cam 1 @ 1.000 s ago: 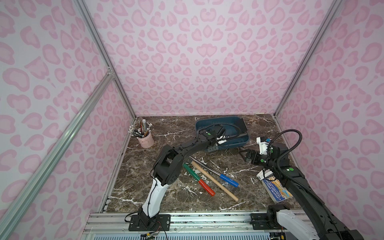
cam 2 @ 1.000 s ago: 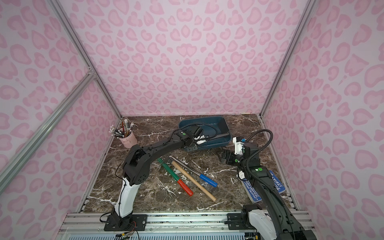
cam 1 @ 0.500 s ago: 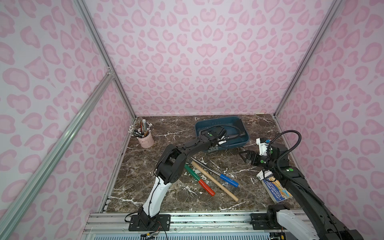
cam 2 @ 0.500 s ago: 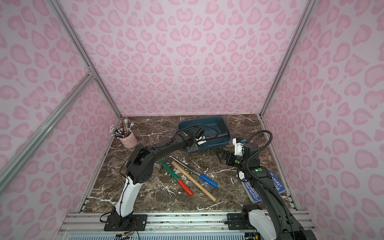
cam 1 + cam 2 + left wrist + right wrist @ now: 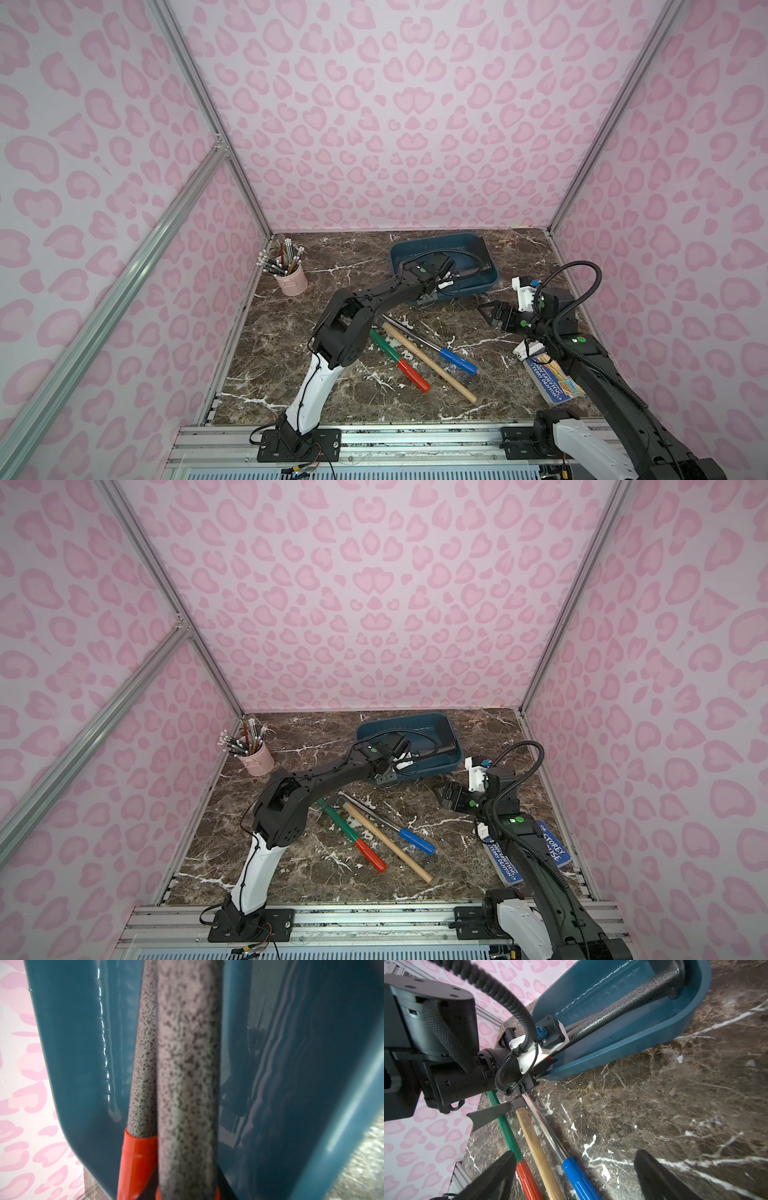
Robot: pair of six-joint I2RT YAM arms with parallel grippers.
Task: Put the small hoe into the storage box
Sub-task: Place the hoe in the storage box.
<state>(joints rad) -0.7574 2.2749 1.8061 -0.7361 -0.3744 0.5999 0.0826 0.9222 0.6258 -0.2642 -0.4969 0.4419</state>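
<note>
Small hoe (image 5: 623, 1004) lies lengthwise inside the storage box (image 5: 415, 251). Its grey speckled grip runs from the box's near rim toward its far end, with an orange collar at the end where it is held. I cannot make out its head clearly. The box sits on the tabletop (image 5: 353, 257) close to the back edge, somewhat toward the right side. The left hand (image 5: 548, 1061) reaches over the box's near rim and is clenched on the hoe at that orange end. The right hand (image 5: 485, 317) hangs released, fingers wide apart and holding nothing, over bare tabletop near the right edge, just in front of the box. By my reading the step in hand is the set-down itself. The hoe is already within the walls, though whether it rests fully on the box's floor is not plain. The next move calls for the left hand to let go, then draw back up and over the near rim. It should do so cleanly enough not to drag the hoe out or shove the box, which looks light enough to slide. Three other long-handled tools (image 5: 428, 362) lie on the tabletop just in front of the box, under the left arm, so the retreat should rise before it swings back.
</note>
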